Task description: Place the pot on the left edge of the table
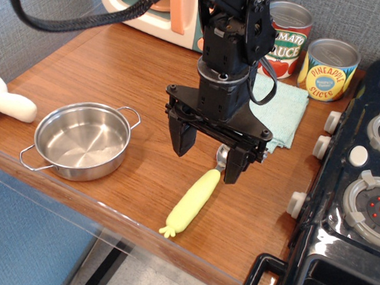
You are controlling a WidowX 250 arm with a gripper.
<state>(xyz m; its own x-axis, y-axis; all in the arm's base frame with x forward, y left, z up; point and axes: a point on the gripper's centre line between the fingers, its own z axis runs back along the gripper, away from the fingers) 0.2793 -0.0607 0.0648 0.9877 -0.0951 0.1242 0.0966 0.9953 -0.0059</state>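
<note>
One pot [81, 140] is seen near the left front of the bench [117, 60], a shallow round vessel of shiny stainless steel with two thin wire loop handles; it stands upright and nothing can be seen inside it. The bench is brown wood-grain with a rounded front edge. The end effector [206, 154], black and angular, is held above the bench to the right of the pot and apart from it; its two fingers are spread, with nothing between them. A spoon with a yellow corn-shaped handle [191, 202] lies below the fingers, and its metal bowl is largely hidden. Two printed tin cans [329, 69] stand at the back, one partly covered by the arm. A folded teal cloth [283, 113] is partly covered as well. A black toy stove [361, 194] is cut off at the right, a white plush toy [0, 101] at the left.
</note>
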